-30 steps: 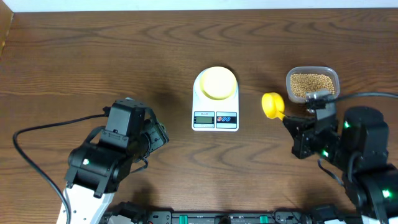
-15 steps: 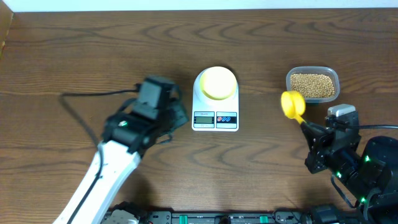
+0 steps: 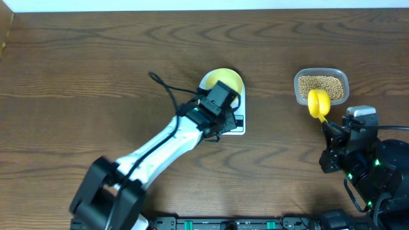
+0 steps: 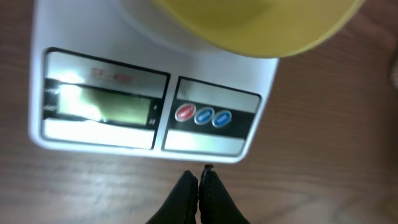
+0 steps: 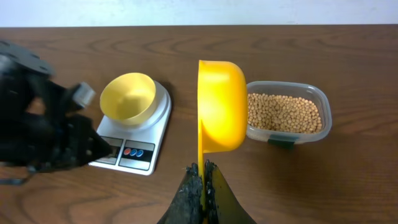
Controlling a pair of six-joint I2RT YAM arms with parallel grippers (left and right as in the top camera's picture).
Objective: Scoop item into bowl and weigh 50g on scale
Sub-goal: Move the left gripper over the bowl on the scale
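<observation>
Pale yellow bowl [image 5: 127, 98] atop white scale [image 4: 158, 68]

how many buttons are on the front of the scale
3, in a row on the front panel of the scale, right of the display: red button at left, middle blue button, right blue button. None appears hidden.

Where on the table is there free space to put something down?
Free: the wood between the scale and the tub, and the table's far left area. Crowded: the scale's front, where the left end effector sits, and the tub's near edge, where the scoop hangs.
</observation>
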